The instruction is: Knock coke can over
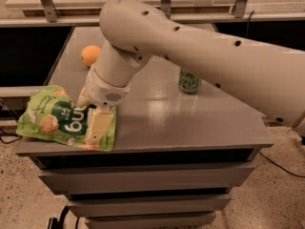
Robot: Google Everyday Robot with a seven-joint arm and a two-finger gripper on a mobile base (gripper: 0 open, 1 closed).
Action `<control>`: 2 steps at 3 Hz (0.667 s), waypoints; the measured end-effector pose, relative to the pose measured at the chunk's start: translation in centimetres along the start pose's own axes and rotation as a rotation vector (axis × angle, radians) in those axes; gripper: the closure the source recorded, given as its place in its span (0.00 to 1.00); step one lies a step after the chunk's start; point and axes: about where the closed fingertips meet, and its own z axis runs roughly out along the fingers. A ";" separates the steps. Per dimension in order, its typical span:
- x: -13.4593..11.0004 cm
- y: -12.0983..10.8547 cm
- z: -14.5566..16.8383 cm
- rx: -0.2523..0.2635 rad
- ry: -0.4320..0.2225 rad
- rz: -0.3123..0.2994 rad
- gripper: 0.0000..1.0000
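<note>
The coke can point(189, 82) is a green can with pale script, standing upright on the grey table top point(190, 123) at the right of centre. The arm point(200, 46) crosses in front of it and hides its top. My gripper point(94, 119) is far to the left of the can, at the table's front left, low over the flat green snack bag point(57, 120). It is well apart from the can.
An orange point(90, 55) sits at the back left of the table. The snack bag overhangs the front left edge. The table has drawers below its front edge. A rail and shelf run behind the table.
</note>
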 end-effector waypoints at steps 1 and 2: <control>1.4 -1.2 -2.3 0.064 -0.054 0.069 1.00; 2.8 -2.6 -4.4 0.123 -0.112 0.116 1.00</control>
